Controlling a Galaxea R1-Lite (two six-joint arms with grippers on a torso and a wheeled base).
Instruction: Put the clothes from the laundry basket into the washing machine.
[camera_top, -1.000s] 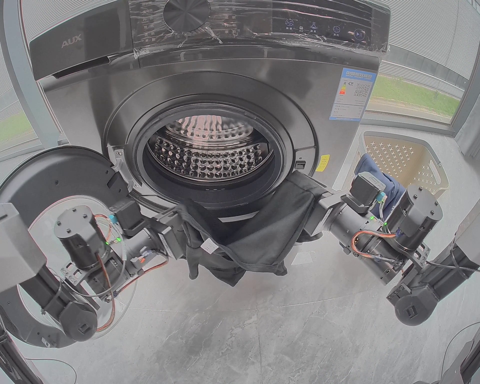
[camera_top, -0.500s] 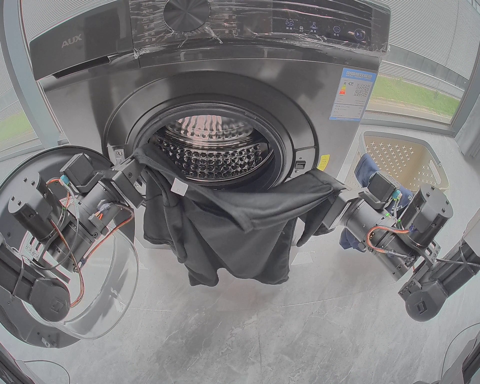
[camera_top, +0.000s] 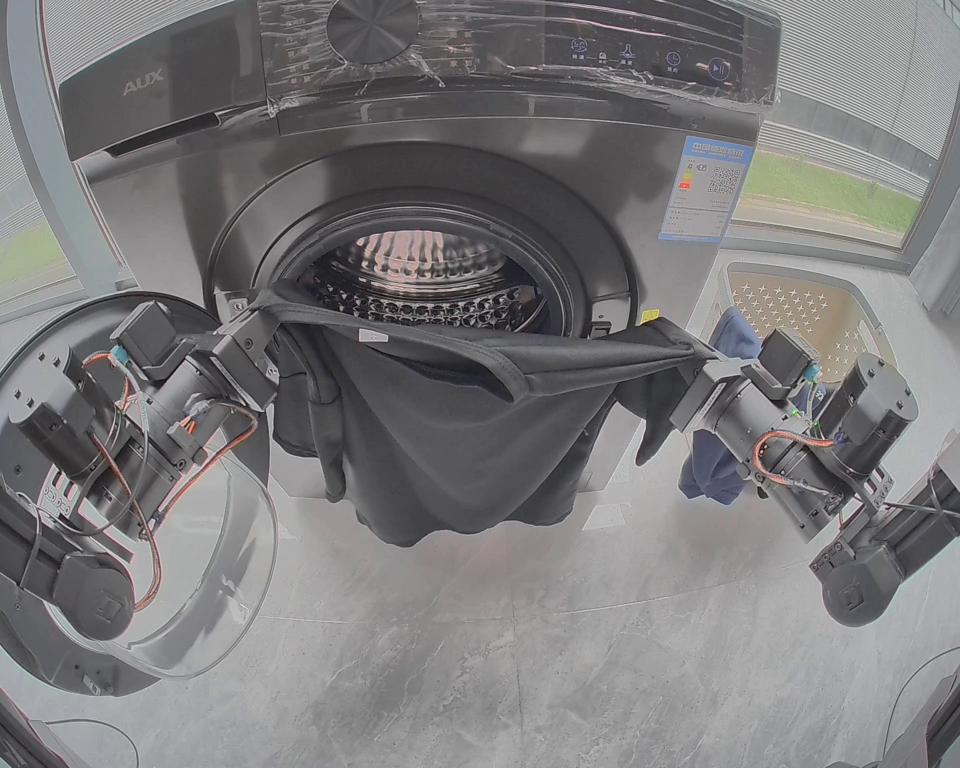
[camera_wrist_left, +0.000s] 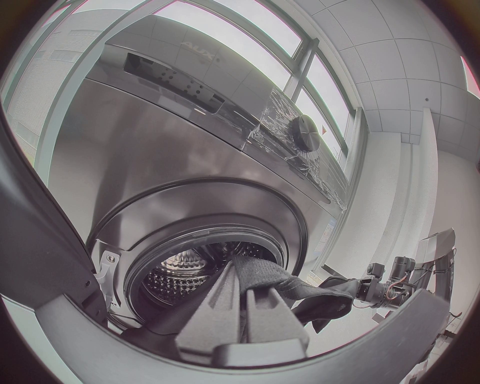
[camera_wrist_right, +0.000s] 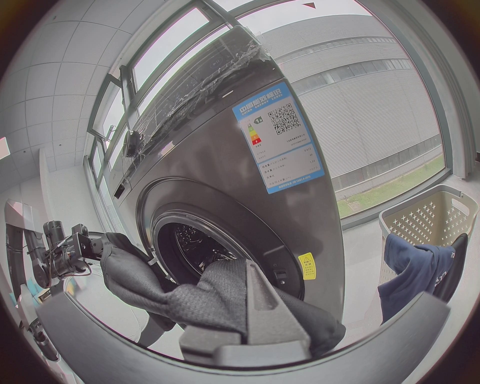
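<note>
Holding: black garment (camera_top: 450, 440) is gripped at both ends and stretched wide between the two grippers, in front of the drum opening and outside it.
Left gripper (camera_wrist_left: 246, 295): clamped on the garment's left end, just beside the left edge of the door ring; fabric is pinched between the fingers in the left wrist view.
Right gripper (camera_top: 698, 368): clamped on the garment's right end, off the lower right of the door ring; fabric is bunched over one finger in the right wrist view.
Garment hang: upper hem is pulled taut across the lower part of the opening; the body hangs down over the machine's front, off the floor (camera_top: 500, 650). A white label (camera_top: 372, 336) is seen near the hem, towards the left end.
Washing machine (camera_top: 420, 160): grey front-loader; steel drum (camera_top: 420, 265) is seen above the hem.
Door (camera_top: 110, 350): swung open to the left, behind the left arm.
Laundry basket (camera_top: 850, 300): beige, set on the floor right of the machine, behind the right arm.
Blue garment (camera_top: 735, 335): draped over the basket's near rim.
</note>
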